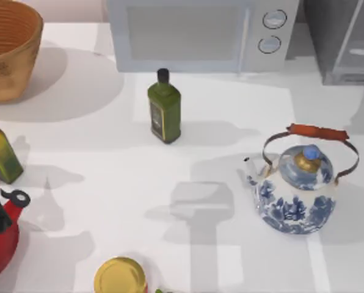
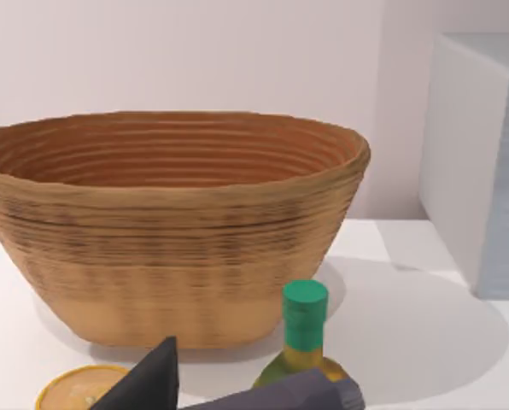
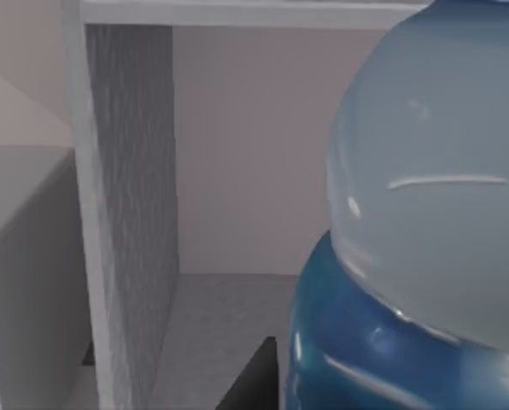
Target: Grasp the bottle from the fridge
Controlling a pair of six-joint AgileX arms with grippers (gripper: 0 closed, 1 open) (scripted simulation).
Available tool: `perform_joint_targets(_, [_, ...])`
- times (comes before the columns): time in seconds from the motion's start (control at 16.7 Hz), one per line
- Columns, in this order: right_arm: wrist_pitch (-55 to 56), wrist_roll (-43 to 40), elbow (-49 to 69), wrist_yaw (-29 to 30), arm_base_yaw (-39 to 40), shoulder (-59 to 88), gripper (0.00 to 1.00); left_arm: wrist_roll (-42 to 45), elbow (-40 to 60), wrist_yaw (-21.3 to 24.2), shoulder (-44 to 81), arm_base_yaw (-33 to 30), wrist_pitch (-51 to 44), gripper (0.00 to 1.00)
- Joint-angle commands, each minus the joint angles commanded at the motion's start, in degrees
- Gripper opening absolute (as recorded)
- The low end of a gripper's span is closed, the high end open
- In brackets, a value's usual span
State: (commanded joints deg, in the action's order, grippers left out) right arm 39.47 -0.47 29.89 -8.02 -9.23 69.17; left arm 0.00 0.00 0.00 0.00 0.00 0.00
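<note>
Filling the right wrist view, one bottle (image 3: 425, 222) sits inside the fridge (image 3: 126, 213); whether either gripper is apart or together, I cannot tell. One microwave (image 1: 194, 33) at twelve o'clock.

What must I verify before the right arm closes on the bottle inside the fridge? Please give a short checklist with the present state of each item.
1. Fridge open: ok, the right wrist view looks into its grey interior.
2. Bottle near the right arm's camera: ok, it looms very close.
3. Bottle upright: cannot tell, too little of it shows.
4. Right pincer fingers on both sides of the bottle: cannot tell; one dark tip shows beside it.
5. Left pincer away from the fridge: ok, it is by the basket and the green-capped bottle.
</note>
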Motion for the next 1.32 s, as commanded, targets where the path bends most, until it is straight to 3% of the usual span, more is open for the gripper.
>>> perform_joint_targets(0.42, [-23.54, 0.39, -18.1, 4.57, 5.22, -43.57, 0.0, 0.0, 0.0, 0.0, 0.0, 0.0, 0.0, 1.0])
perform_joint_targets(0.66, [-34.03, 0.5, -25.94, 6.78, 7.78, -60.96, 0.0, 0.0, 0.0, 0.0, 0.0, 0.0, 0.0, 1.0])
perform_joint_targets(0.9, [-39.17, 0.47, -29.68, 7.95, 9.15, -68.74, 0.0, 0.0, 0.0, 0.0, 0.0, 0.0, 0.0, 1.0])
perform_joint_targets(1.32, [-38.89, 0.62, -29.24, 8.5, 9.63, -68.36, 0.0, 0.0, 0.0, 0.0, 0.0, 0.0, 0.0, 1.0])
